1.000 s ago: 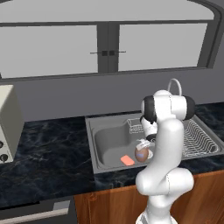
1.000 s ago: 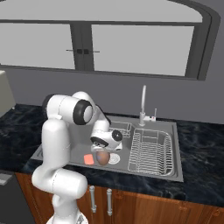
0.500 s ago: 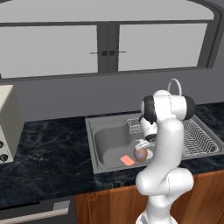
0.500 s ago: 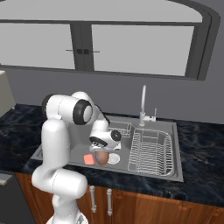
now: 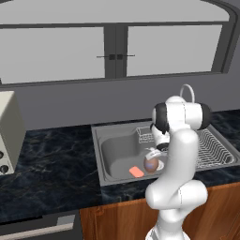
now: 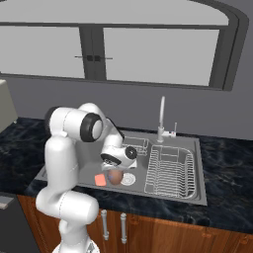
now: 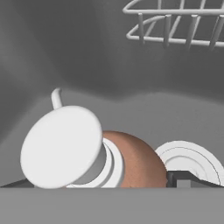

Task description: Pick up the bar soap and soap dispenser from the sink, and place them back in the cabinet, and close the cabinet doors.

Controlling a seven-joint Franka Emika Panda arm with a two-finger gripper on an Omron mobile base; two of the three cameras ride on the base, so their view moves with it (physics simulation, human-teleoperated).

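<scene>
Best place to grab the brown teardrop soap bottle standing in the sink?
Take the brown teardrop soap bottle from above, across its rounded body just under the white pump top. It stands upright, and the pincer, jaws wide, already straddles it.

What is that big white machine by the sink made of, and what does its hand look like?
The arm is built of glossy white rounded segments linked by dark grey joint bands. Its gripper is a white block with small dark finger tips.
</scene>
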